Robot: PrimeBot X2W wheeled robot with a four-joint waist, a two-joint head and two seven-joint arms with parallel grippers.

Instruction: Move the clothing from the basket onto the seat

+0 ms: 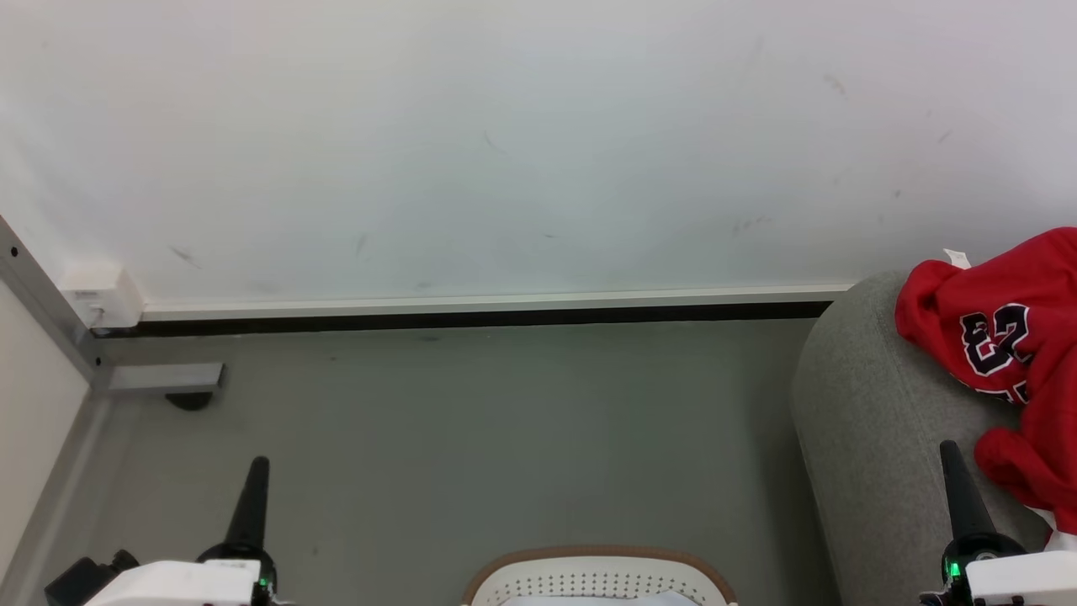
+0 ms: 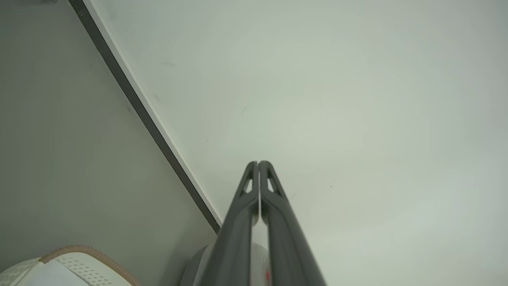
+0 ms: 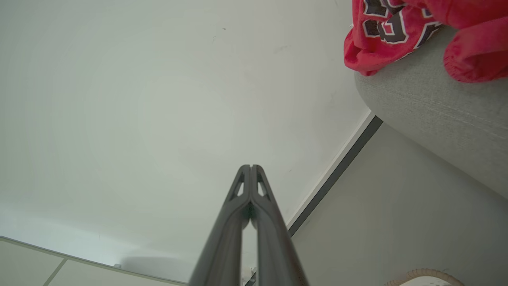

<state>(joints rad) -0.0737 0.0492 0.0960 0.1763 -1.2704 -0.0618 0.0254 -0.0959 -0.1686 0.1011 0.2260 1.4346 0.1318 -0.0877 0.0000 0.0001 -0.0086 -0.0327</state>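
Note:
Red clothing, a jersey with black-and-white characters, lies bunched on the grey seat at the right edge of the head view; it also shows at the top right of the right wrist view as the clothing on the seat. The cream basket with its brown rim peeks in at the bottom centre, with something white inside. My left gripper is at the lower left, shut and empty, fingertips together. My right gripper stands shut and empty just left of the clothing, in front of the seat.
A white wall with a pale baseboard closes off the grey floor ahead. A grey metal post with a foot bracket stands at the left. The basket rim shows in the left wrist view and again, as a curved rim, in the right wrist view.

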